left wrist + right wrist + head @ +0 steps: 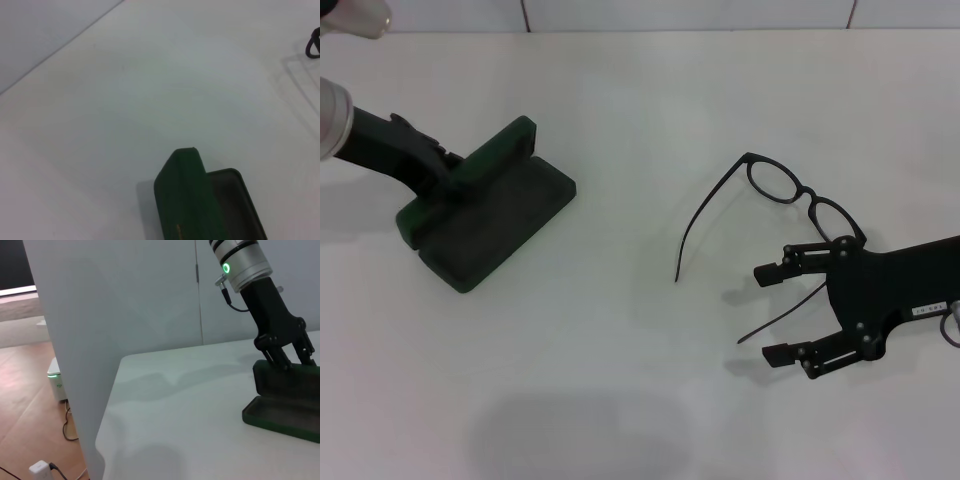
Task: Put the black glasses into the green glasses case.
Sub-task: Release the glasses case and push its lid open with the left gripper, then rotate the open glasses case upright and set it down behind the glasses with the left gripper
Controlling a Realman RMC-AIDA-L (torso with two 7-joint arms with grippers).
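The green glasses case (495, 220) lies open at the left of the white table, with its lid standing up. It also shows in the left wrist view (187, 200) and the right wrist view (282, 402). My left gripper (448, 178) is closing on the lid's upper edge, as the right wrist view (286, 357) shows. The black glasses (807, 195) lie unfolded on the table at the right, temple arms pointing toward me. A bit of them shows in the left wrist view (314, 44). My right gripper (765, 312) is open and empty, with one temple arm lying between its fingers.
The white table (620, 90) runs back to a wall at the far edge. In the right wrist view the table's side edge (107, 415) drops to a floor with a white device (57, 382) and cables.
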